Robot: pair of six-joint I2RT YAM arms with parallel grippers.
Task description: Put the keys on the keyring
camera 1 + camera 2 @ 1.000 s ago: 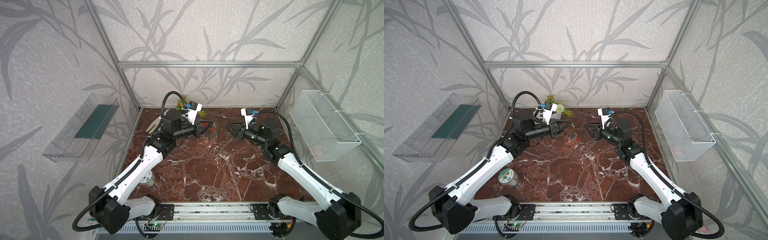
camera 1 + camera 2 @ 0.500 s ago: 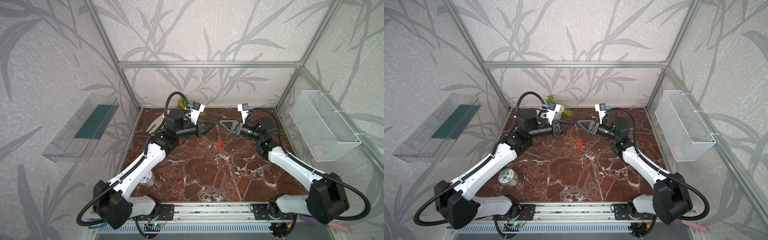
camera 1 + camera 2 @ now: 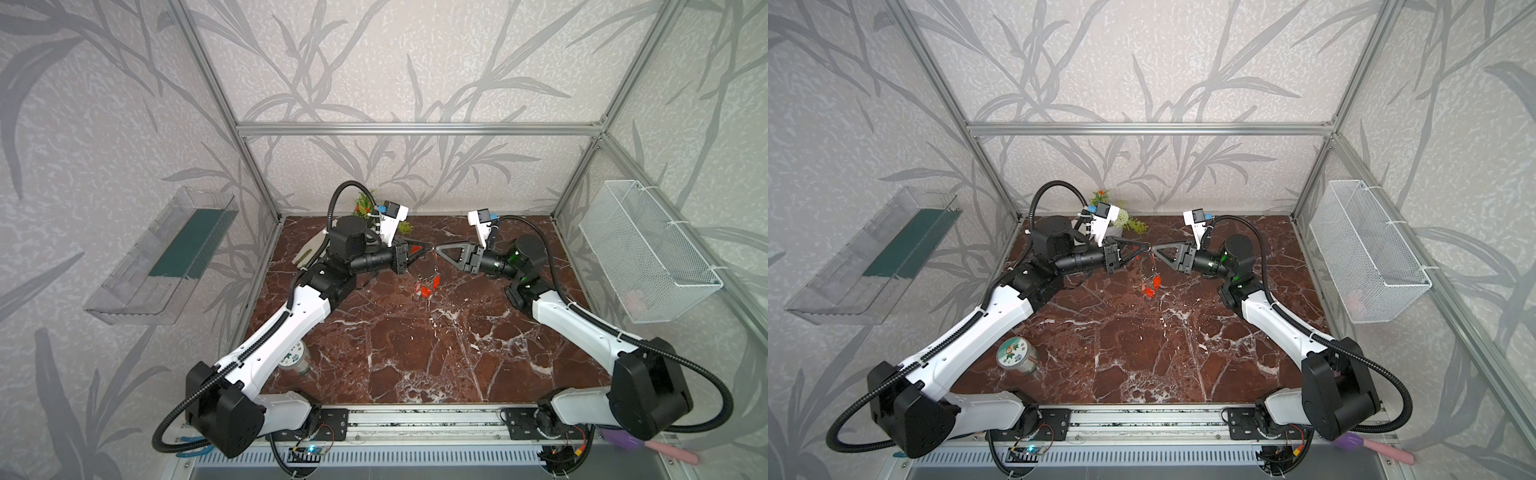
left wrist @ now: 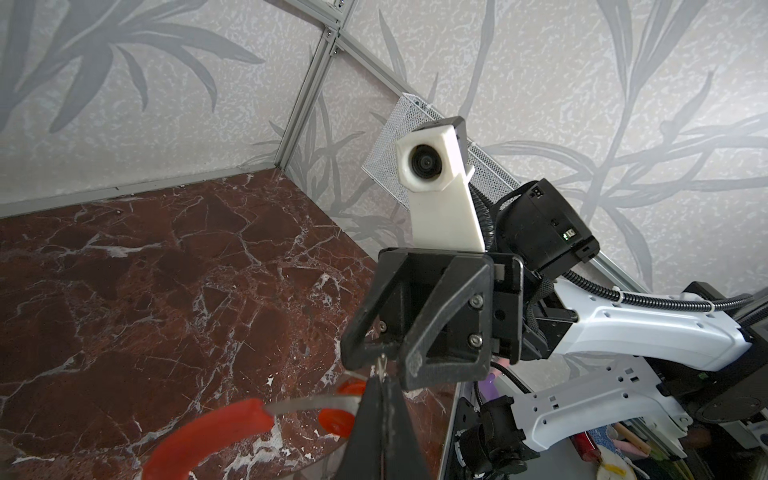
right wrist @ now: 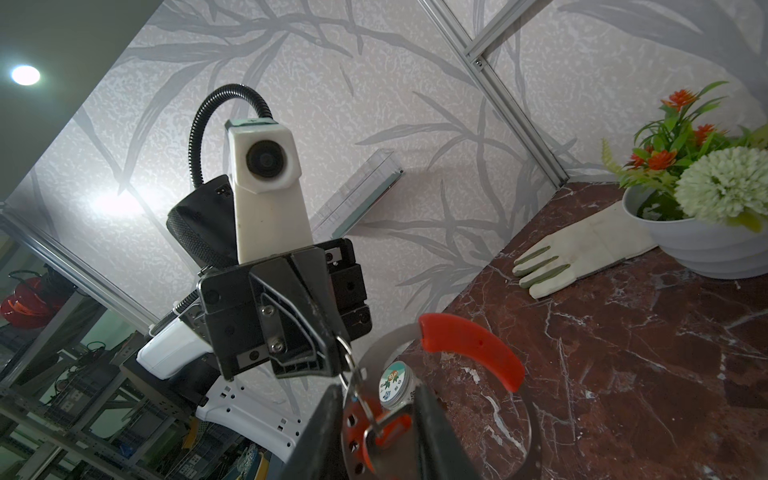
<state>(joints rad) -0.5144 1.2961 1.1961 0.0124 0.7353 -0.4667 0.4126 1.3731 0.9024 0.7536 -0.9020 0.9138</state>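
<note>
Flagging the main risk: fingertip contact between the left gripper (image 4: 380, 378) and the right gripper (image 4: 380, 359), which are set tip to tip with almost no gap in both top views. If the right gripper is advanced any further, the keyring (image 5: 469, 345) could be knocked askew, since only its small wire ring is pinched and the hoop could pivot.

Second risk: the metal band (image 5: 384, 428) between the right fingers could be clipped off-centre if the jaws are brought together while its small ring swings. A dropped key would be lost to the tabletop (image 3: 415, 353) below both grippers.

Left gripper: fully shut, clamped on the keyring's small wire ring. The hoop is carried clear of the table and curves away to one side of the fingers.

Right gripper: jaws part-open, with a clear gap seen. The hoop's metal band sits inside that gap, but no firm clamp on it is shown.

The hoop is seen hanging just below the meeting fingertips, red sleeves lowest.
</note>
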